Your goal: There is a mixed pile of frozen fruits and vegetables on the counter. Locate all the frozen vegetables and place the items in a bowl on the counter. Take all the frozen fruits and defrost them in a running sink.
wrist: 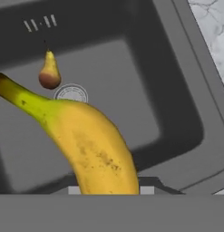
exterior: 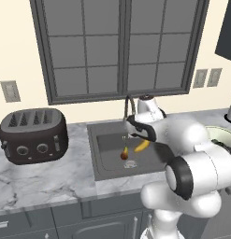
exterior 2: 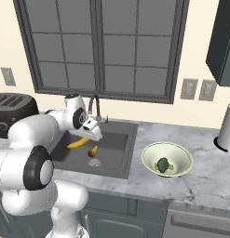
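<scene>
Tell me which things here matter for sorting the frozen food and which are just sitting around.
Part of the job: banana held in the gripper; brown pear-shaped fruit in the sink; broccoli in the bowl; faucet.

Just sitting around: toaster; white appliance on the counter.

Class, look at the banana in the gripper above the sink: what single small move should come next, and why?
Probably lower slightly and open the gripper. It holds the banana above the sink, where the brown fruit already lies near the drain. The broccoli sits in the bowl, so the banana seems the last fruit to drop.
</scene>
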Controlling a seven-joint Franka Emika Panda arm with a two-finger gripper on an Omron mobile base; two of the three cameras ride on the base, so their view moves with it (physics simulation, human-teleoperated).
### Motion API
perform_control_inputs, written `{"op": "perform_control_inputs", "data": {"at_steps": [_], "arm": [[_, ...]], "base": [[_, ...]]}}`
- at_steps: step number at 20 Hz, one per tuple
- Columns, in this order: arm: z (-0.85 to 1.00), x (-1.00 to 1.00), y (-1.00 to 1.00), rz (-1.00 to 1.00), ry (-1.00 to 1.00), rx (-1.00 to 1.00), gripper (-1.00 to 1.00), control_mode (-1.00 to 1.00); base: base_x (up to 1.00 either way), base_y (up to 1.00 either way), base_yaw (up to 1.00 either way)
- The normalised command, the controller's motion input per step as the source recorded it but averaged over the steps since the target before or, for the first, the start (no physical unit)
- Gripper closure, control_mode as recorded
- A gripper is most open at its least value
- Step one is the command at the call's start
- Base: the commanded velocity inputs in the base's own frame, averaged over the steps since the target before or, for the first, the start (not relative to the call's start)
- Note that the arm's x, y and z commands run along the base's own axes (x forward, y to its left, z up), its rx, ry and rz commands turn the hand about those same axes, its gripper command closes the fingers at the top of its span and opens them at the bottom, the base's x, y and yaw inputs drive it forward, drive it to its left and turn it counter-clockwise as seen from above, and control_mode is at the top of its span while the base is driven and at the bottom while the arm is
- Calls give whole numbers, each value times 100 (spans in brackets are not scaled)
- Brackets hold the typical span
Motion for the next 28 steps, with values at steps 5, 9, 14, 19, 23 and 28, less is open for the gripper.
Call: {"op": "perform_control_inputs", "data": {"at_steps": [5, 9, 14, 19, 23, 28], "arm": [[-42, 50, -8, 2, 6, 0, 100, -100], [-43, 51, -16, 4, 3, 0, 100, -100], [-49, 7, -13, 0, 7, 2, 100, -100], [-61, 0, 0, 0, 5, 2, 100, -100], [-57, 1, -1, 0, 0, 3, 100, -100], [-41, 19, -1, 0, -1, 1, 100, -100]], "base": [[0, 0, 0], [0, 0, 0], [0, 0, 0], [0, 0, 0], [0, 0, 0], [0, 0, 0]]}}
